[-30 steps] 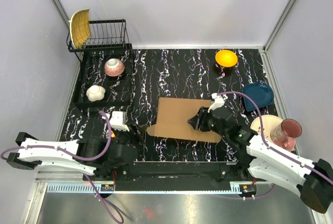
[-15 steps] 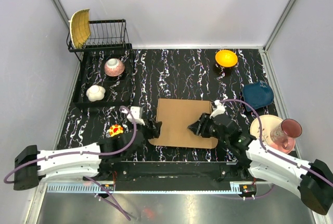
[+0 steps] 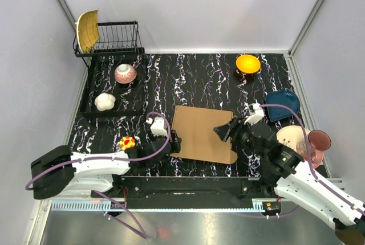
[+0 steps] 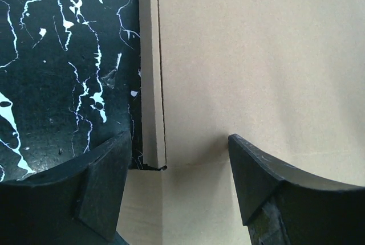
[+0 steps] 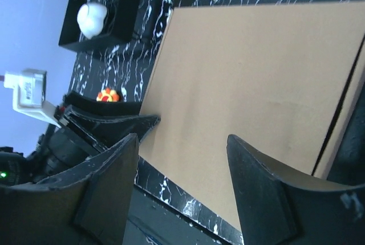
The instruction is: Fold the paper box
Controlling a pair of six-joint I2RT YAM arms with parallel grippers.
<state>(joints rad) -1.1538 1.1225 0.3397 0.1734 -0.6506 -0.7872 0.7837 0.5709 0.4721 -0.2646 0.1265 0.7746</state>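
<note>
Left jaws open astride left edge of the paper box [image 3: 199, 134]; right jaws open opposite

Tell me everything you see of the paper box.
The paper box is plain brown cardboard, unmarked, lying mostly folded on the black marbled table, near its front edge. A narrow flap runs along one edge beyond a crease. The open left gripper straddles that crease; the open right gripper is over the right edge. Contact cannot be told.
</note>
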